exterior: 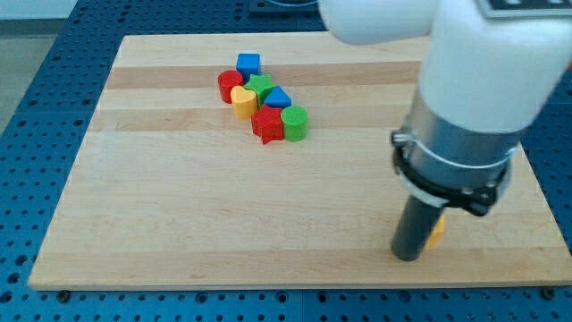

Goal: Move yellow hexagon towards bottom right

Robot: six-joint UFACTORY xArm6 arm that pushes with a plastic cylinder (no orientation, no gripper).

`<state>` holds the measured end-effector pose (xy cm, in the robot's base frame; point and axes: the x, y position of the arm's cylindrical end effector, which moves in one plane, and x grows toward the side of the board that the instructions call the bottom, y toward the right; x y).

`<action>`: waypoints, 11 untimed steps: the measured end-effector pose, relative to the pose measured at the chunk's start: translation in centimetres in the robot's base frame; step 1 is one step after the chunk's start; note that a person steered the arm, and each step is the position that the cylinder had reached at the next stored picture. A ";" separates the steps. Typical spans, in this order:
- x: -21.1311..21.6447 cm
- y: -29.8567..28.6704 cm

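Observation:
The yellow hexagon (436,231) lies near the board's bottom right and is mostly hidden behind my rod; only a small yellow sliver shows on the rod's right side. My tip (408,255) rests on the board just left of and below that sliver, touching or nearly touching the block. The white and grey arm body fills the view's upper right.
A cluster of blocks sits at the top centre-left: a blue cube (248,63), a red cylinder (230,85), a yellow heart (243,101), a green star (260,87), a blue triangle (278,97), a red star (267,124) and a green cylinder (294,122). The board's bottom edge (295,286) runs close below my tip.

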<state>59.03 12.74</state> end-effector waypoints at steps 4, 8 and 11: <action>-4.4 -2.4; -4.1 3.7; -7.9 7.2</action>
